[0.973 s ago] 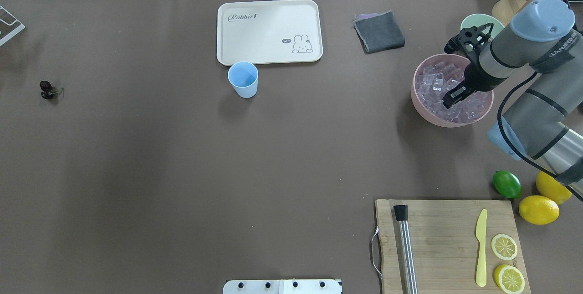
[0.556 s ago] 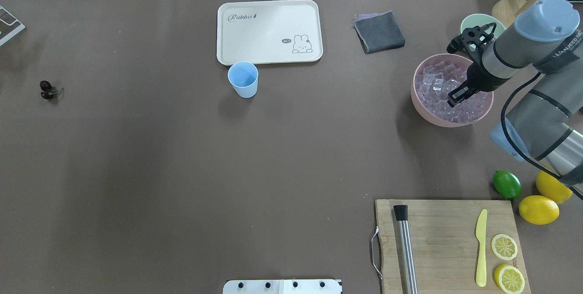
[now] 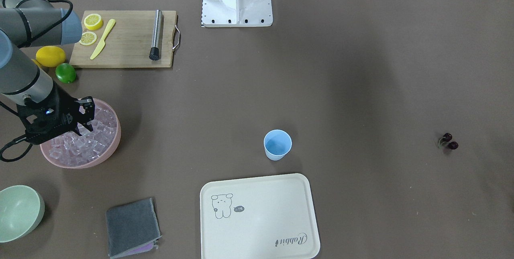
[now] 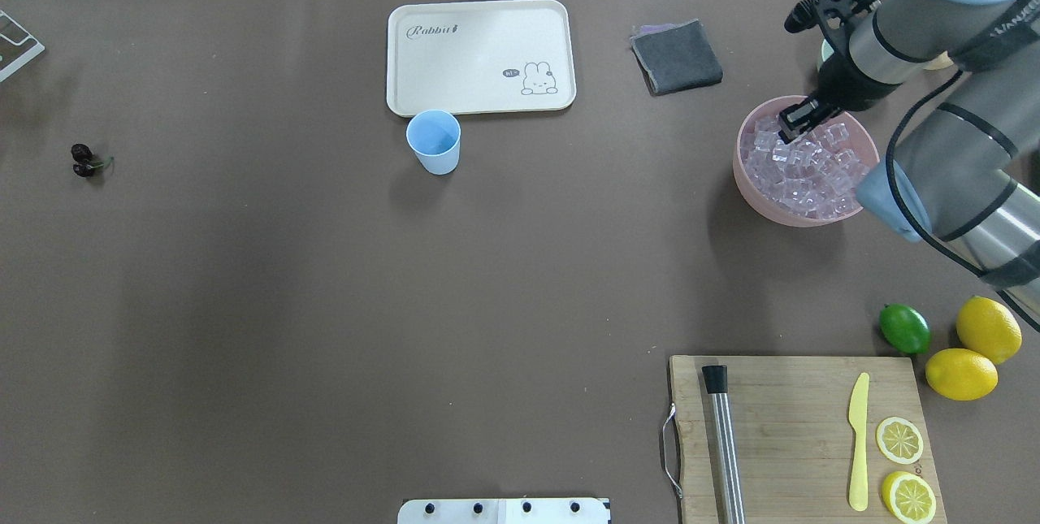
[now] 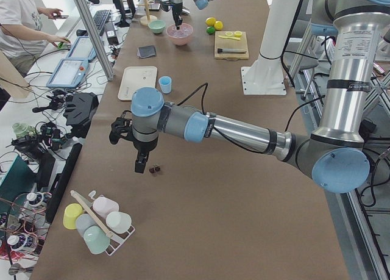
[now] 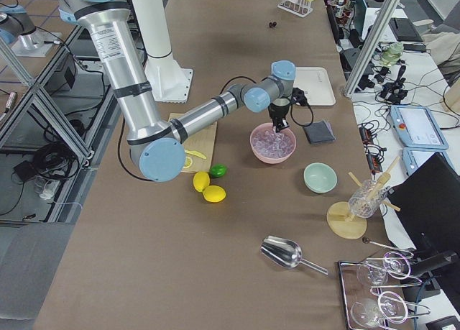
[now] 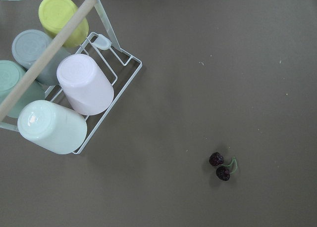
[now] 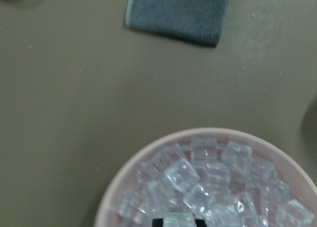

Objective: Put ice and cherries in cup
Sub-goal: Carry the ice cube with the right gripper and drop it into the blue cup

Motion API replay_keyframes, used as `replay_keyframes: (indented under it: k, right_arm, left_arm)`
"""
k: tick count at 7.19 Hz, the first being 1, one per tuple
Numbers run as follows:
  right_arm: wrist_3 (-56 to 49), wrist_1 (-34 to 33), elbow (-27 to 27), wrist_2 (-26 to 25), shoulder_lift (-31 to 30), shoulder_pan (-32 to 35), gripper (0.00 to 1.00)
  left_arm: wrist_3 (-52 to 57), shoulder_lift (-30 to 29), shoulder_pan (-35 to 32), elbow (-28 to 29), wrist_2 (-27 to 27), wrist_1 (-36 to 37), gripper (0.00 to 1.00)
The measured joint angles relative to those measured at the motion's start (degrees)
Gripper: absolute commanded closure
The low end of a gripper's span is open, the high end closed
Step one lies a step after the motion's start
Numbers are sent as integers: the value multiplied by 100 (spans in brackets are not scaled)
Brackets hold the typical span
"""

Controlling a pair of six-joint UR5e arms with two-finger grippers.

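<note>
The right gripper hangs over the far part of the pink bowl, which stands at the right side of the table and is full of ice. In the right wrist view its 2 fingers are closed to a narrow gap, with 1 ice cube between them. The cup stands upright near the middle of the table, just beside the near left corner of the cream tray. The cherries lie far to the left, well apart from the cup. The left gripper hovers just above them; I cannot tell how far it is open.
</note>
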Motion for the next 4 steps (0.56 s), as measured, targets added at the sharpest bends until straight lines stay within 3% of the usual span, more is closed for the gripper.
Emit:
replay_keyframes:
  k: [2, 4]
  right_arm:
    - [1032, -378, -507, -113, 1212, -392, 100]
    - [2186, -245, -1563, -720, 2510, -1079, 100]
  left_arm:
    - [-3, -4, 5, -5, -1, -7, 2]
    - [4, -5, 25, 16, 3, -16, 2]
